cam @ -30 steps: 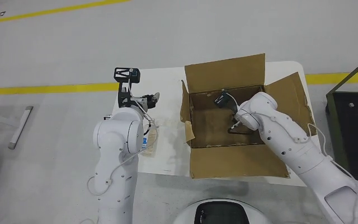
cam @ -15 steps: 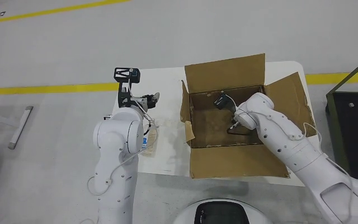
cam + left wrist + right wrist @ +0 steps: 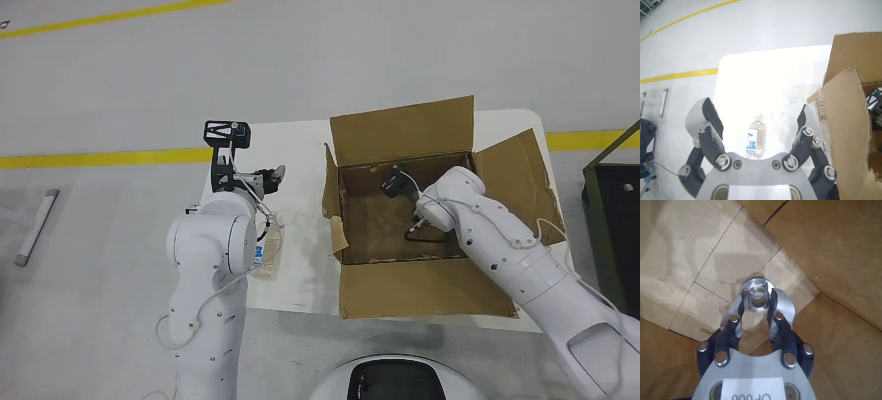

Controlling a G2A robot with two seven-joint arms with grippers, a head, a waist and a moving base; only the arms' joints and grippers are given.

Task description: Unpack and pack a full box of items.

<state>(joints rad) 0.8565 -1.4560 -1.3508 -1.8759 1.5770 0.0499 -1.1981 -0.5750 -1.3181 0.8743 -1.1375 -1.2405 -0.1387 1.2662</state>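
An open cardboard box (image 3: 400, 290) stands on the right half of the white table (image 3: 300, 150). My right gripper (image 3: 757, 301) is down inside the box (image 3: 696, 256), just above its floor, part open around a silver metal flange (image 3: 757, 290) with a round hub. From above, the right gripper (image 3: 416, 228) is at the middle of the box. My left gripper (image 3: 756, 111) hangs open over the table (image 3: 762, 75), to the left of the box (image 3: 844, 106). A clear plastic bottle (image 3: 755, 139) with a blue-white label lies on the table below it, untouched. The left arm partly hides the bottle (image 3: 263, 256) from above.
The box's flaps stand open on all sides, the near left one torn (image 3: 861, 89). A dark green cabinet (image 3: 612, 200) sits off the table's right end. A grey bar (image 3: 35, 225) lies on the floor at far left.
The right arm has shifted slightly leftward inside the box, not yet holding the flange. The left arm and the bottle have not moved.
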